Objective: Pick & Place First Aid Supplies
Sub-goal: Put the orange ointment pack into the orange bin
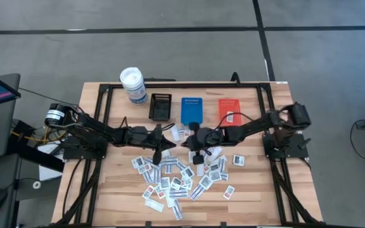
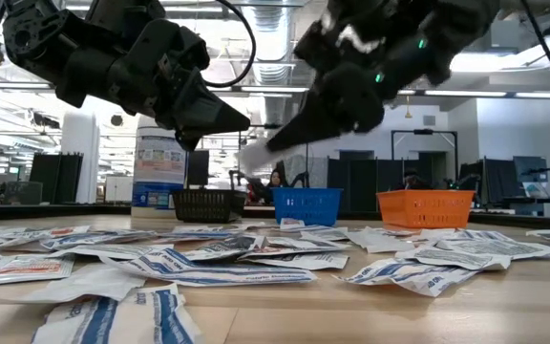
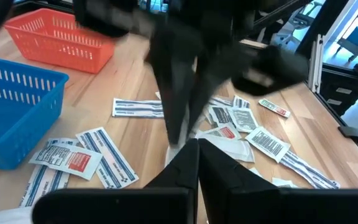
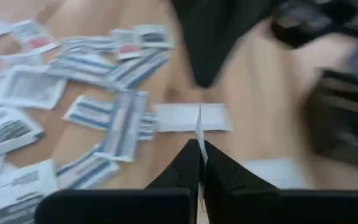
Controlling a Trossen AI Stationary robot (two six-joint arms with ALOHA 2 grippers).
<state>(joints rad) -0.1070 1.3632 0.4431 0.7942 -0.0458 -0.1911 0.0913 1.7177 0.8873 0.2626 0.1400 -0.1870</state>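
Note:
Several small white packets (image 1: 170, 177) lie spread over the wooden table's middle and near part. My right gripper (image 4: 199, 152) hangs above the pile's far edge, shut on one white packet (image 2: 254, 159). It reaches in from the table's right. My left gripper (image 3: 197, 149) is shut with nothing between its fingers. It hangs close by at about the same height, tip to tip with the right one (image 2: 273, 141), and points toward the table's right. My right gripper pinches the white packet between its two fingers. In its wrist view the packet shows edge-on as a thin white line (image 4: 199, 127) running out past the fingertips. The fingers slant down from the table's right side. The packet is lifted clear of the table.
Along the far side stand a black tray (image 1: 160, 106), a blue tray (image 1: 191, 109) and an orange tray (image 1: 229, 109), with a white round canister (image 1: 133, 85) at the far left. A dark frame borders the table. Bare wood shows on the right (image 1: 258, 183).

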